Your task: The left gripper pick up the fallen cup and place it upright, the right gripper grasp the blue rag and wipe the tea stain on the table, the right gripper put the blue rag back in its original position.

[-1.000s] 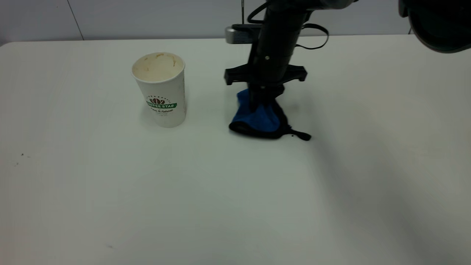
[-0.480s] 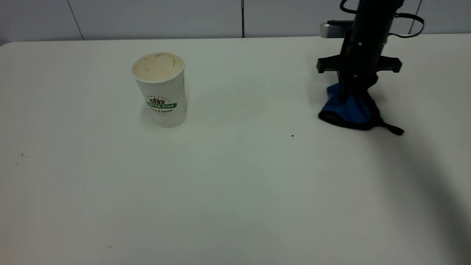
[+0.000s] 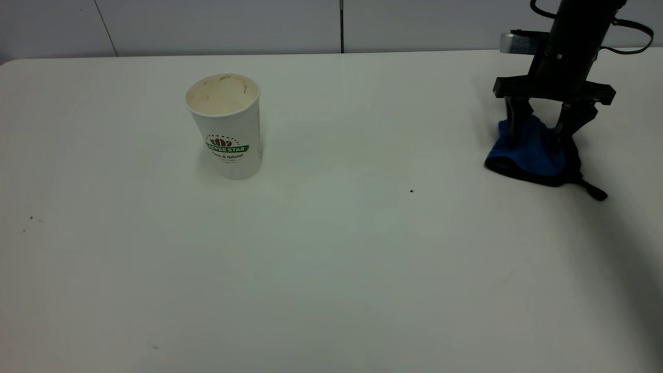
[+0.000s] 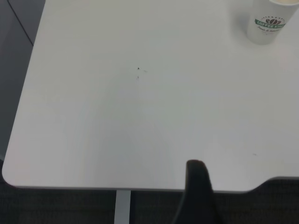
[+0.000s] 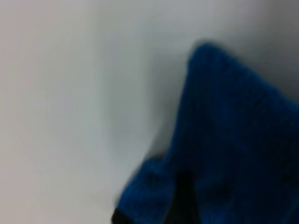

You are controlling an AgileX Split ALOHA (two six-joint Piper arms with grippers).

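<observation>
The cup (image 3: 227, 129) stands upright on the table (image 3: 331, 269) at the back left, its stained inside showing; it also shows in the left wrist view (image 4: 268, 21). The blue rag (image 3: 531, 150) lies crumpled on the table at the far right, its black loop tail pointing forward-right. My right gripper (image 3: 539, 129) is open, pointing down, with one finger on each side of the rag. The rag fills the lower right of the right wrist view (image 5: 233, 140). No tan tea stain shows on the table. My left gripper (image 4: 198, 186) is parked off the table's near-left corner, out of the exterior view.
A tiny dark speck (image 3: 411, 191) sits on the table between cup and rag. A few more specks (image 3: 30, 218) lie at the left. The table's rounded corner and front edge (image 4: 117, 189) show in the left wrist view.
My right gripper moved from the table's middle to the far right with the rag, then opened. The rag now lies loose on the table. The cup has not moved.
</observation>
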